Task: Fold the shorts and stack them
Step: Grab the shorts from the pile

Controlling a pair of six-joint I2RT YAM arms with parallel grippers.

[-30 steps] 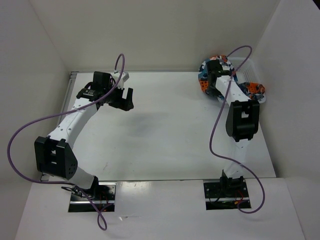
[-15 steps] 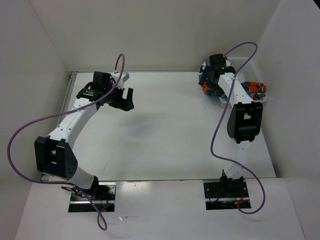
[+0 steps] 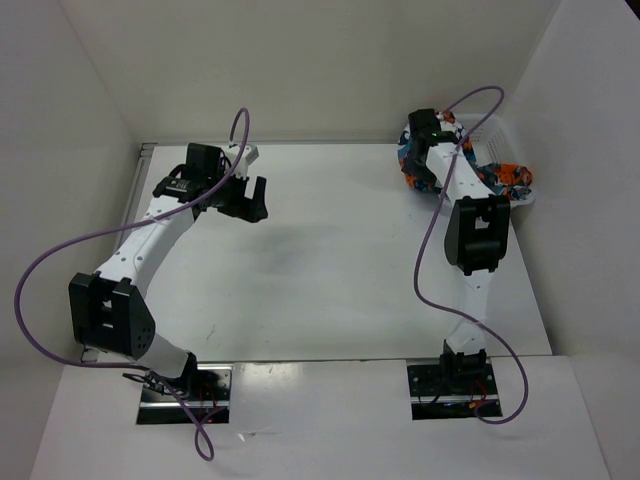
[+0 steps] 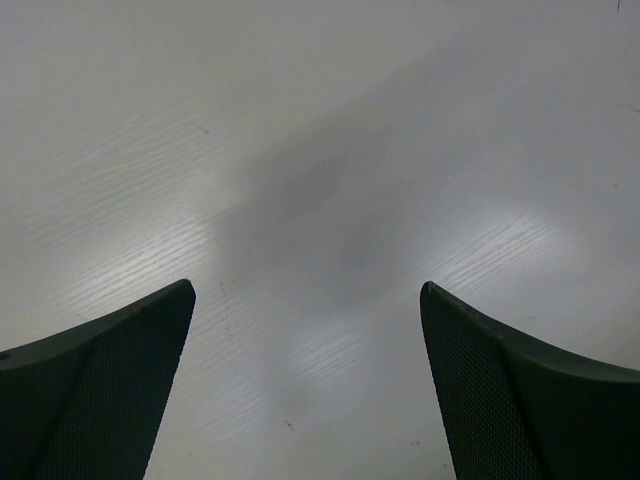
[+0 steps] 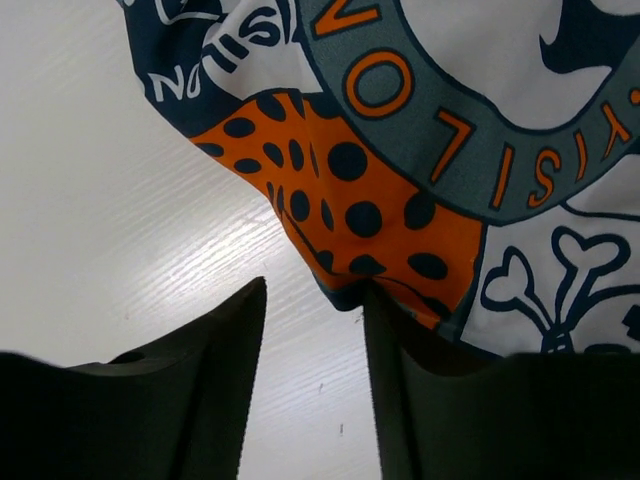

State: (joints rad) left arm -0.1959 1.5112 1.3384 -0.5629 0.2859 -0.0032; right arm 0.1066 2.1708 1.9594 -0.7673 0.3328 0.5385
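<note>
The patchwork shorts (image 3: 507,177) lie crumpled at the far right of the table, partly in the white mesh basket (image 3: 494,132). My right gripper (image 3: 421,172) is low at the left end of the shorts (image 5: 420,130). In the right wrist view its jaws (image 5: 315,290) stand a little apart with bare table between them. An orange dotted fabric edge rests against the tip of the right finger (image 5: 385,330). My left gripper (image 3: 252,196) is open and empty above bare table at the far left; the left wrist view (image 4: 308,290) shows only the tabletop.
White walls enclose the table on the left, back and right. The basket sits in the far right corner against the wall. Purple cables loop over both arms (image 3: 430,270). The white tabletop (image 3: 330,260) stretches between the arms.
My right arm has swung its elbow to the left and the gripper has shifted slightly at the left end of the shorts. The left arm has not moved.
</note>
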